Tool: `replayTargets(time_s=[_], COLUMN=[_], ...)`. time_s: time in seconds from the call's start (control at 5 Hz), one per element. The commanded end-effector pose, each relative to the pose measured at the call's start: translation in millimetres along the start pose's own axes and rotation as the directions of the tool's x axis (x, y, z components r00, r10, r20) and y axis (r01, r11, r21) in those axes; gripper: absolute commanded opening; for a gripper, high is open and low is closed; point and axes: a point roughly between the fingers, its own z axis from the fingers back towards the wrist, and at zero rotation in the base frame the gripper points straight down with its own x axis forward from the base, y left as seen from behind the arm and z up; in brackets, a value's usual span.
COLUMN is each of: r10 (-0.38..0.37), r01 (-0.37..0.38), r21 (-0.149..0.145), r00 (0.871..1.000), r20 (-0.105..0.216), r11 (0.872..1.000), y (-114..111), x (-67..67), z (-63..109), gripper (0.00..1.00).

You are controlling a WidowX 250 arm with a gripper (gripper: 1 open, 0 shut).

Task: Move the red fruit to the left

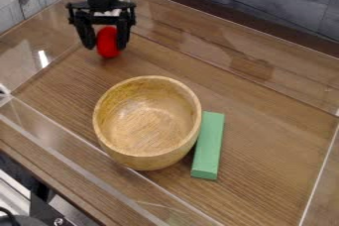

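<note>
The red fruit (106, 41) lies on the wooden table (252, 101) at the far left, small, rounded and bright red. My black gripper (103, 34) points straight down over it, its two fingers standing one on each side of the fruit. The jaws are closed on the fruit. The fruit's upper part is hidden behind the gripper body.
A wooden bowl (147, 121) stands in the middle of the table, empty. A flat green rectangular block (208, 145) lies just right of the bowl. Clear plastic walls (40, 121) run along the table's edges.
</note>
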Motion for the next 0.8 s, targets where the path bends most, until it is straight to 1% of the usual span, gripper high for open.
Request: replayTargets(time_s=[0.0,0.2,0.4,0.6], r10=[-0.009,-0.005,-0.011,-0.009], r01=[0.009,0.008,0.017,0.014], r21=[-0.006,-0.022,-0.038,-0.034], r00=[0.993,0.99,0.988,0.988], r20=[0.114,0.141,0.155,0.154], r11=[1.0,1.0,0.999,0.999], y=[-12.8,-27.2,-42.0,-48.9], x=[-4.2,-15.6,-19.2,-18.2], z=[45.5,64.5,81.1,80.2], gripper=[1.0,1.0,1.0,0.0])
